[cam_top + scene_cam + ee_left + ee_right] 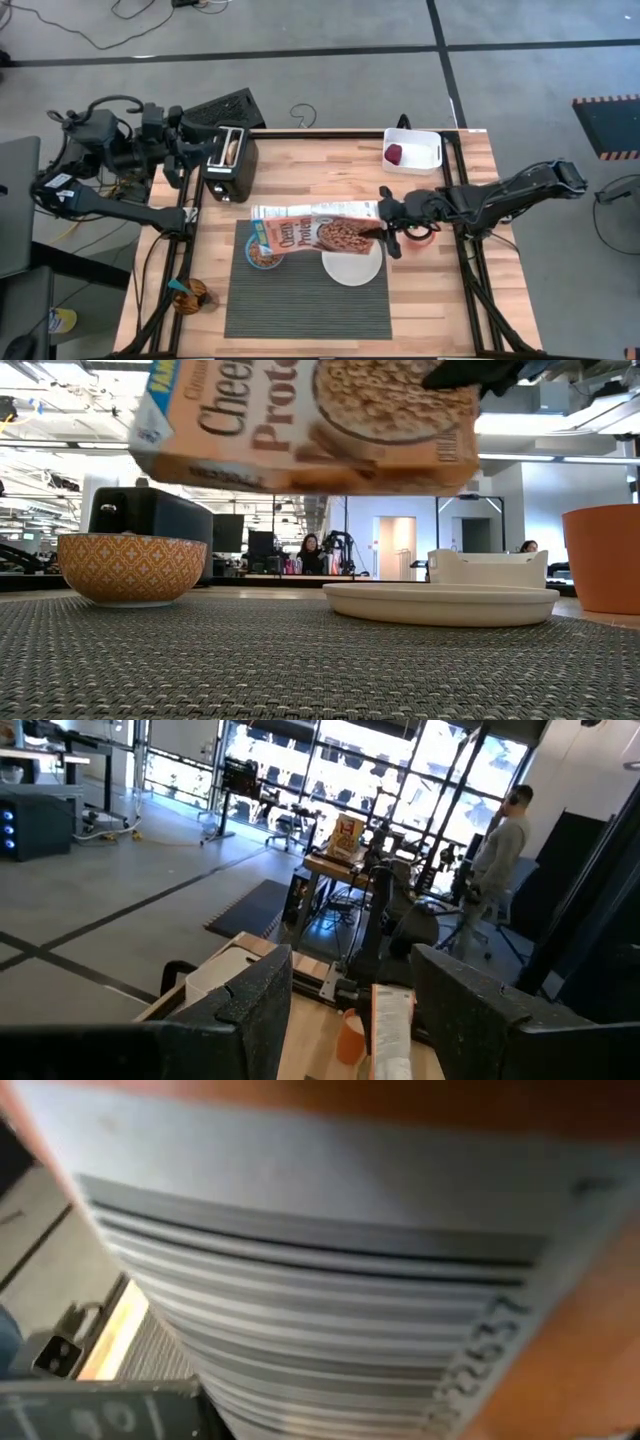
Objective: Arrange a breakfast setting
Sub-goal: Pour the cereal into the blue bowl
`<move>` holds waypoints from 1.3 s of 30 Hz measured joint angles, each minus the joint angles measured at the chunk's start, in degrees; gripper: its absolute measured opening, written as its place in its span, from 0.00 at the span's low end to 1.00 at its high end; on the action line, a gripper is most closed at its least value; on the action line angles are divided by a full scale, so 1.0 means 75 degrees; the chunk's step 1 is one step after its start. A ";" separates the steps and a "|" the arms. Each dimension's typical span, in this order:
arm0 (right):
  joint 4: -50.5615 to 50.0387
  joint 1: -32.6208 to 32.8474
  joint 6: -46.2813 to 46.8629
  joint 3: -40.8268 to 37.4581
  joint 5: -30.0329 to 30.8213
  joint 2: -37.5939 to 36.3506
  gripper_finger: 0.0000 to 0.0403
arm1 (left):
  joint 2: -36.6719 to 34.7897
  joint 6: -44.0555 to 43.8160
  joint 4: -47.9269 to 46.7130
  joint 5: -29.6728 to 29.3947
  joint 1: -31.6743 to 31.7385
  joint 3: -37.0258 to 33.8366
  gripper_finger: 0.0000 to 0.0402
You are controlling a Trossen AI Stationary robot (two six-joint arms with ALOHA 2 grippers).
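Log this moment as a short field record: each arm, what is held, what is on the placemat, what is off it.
right gripper: shut on cereal box, held tipped over the bowl
left gripper: open, raised by the toaster
on placemat: bowl, white plate
in toaster: bagel
in white container: dark-red fruit
near table edge: spoon

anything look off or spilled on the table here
No spill shows. The odd thing is the cereal box, held on its side in the air by the right gripper, its open end over the bowl on the placemat. The plate is bare.
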 joint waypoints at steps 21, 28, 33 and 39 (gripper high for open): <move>-0.0241 0.0000 0.0135 0.0009 0.0061 -0.1103 0.45 | 0.0118 -0.0038 0.0221 0.0170 0.0000 0.0000 0.47; -0.0254 0.0000 0.0154 0.0012 0.0064 -0.1122 0.45 | 0.0121 -0.0043 0.0296 0.0173 0.0000 0.0000 0.47; -0.0247 0.0000 0.0151 0.0012 0.0067 -0.1122 0.45 | 0.0121 -0.0035 0.0383 0.0237 0.0000 0.0000 0.47; -0.0253 0.0000 0.0093 0.0012 0.0067 -0.1122 0.45 | 0.0118 -0.0035 0.0382 0.0234 0.0000 0.0000 0.47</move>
